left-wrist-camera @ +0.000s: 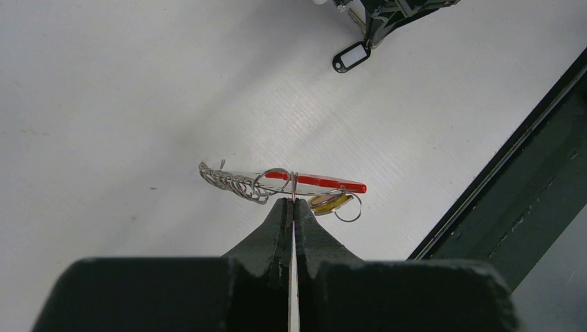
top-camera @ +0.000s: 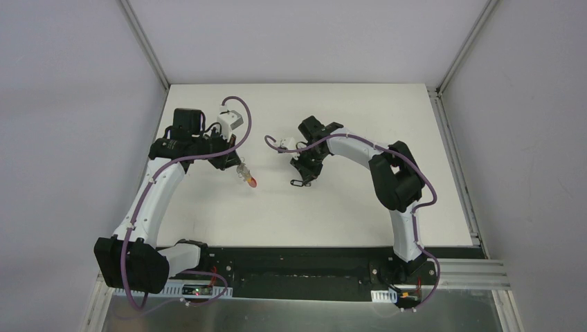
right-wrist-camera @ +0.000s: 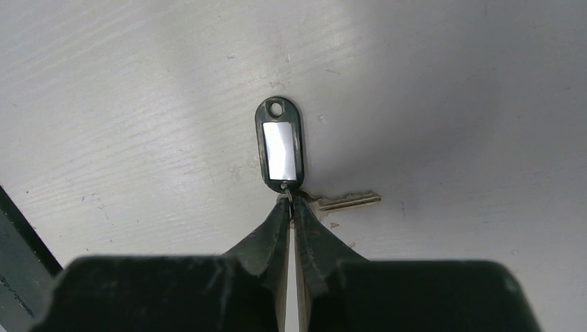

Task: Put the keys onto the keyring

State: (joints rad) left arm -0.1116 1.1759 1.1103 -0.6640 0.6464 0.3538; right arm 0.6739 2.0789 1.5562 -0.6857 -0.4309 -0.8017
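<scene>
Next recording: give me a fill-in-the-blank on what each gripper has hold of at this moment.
1. The left gripper is shut on the keyring, whose crescent band is ____ in colour.
2. The right gripper is shut where the key meets a ____ tag.
3. In the top view, the key lies to the ____ of the keyring, apart from it.

Missing words: red; black; right

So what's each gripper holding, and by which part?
Left gripper pinches the keyring by a wire loop; right gripper pinches the key where its tag joins.
</scene>
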